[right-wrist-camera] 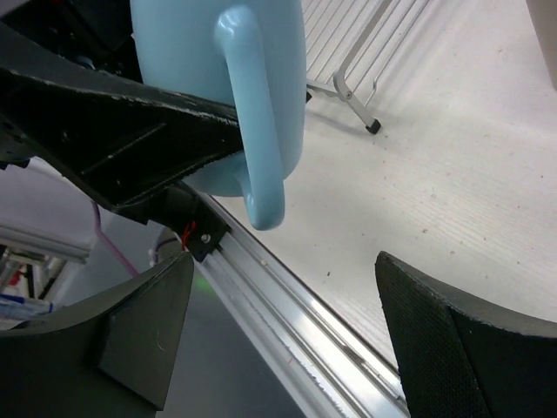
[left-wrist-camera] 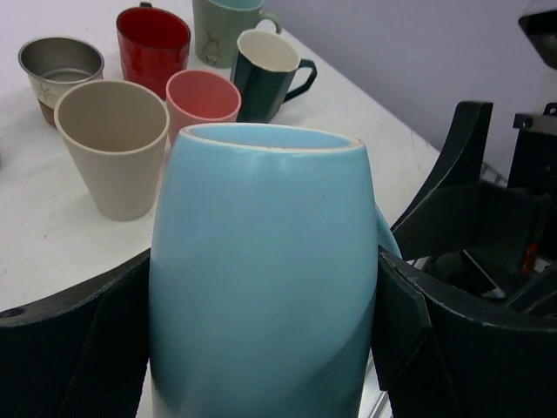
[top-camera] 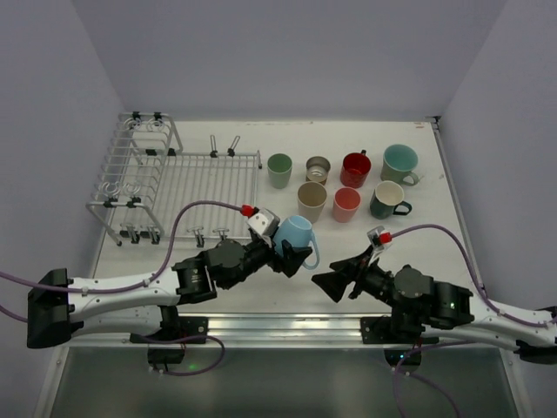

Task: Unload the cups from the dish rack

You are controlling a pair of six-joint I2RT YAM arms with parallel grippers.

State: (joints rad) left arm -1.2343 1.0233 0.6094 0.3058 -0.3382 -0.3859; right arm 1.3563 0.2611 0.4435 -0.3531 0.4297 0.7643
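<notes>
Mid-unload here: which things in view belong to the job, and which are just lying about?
Job: dish rack; light blue mug; green cup; metal cup; red mug; teal mug; beige cup; pink cup; dark green mug.
Lying about: purple cables; front metal rail.

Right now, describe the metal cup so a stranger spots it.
Right of the wire dish rack, cups stand in two rows. In the far row, the metal cup sits between a pale green cup and a red mug. It alone is dull grey metal.
</notes>
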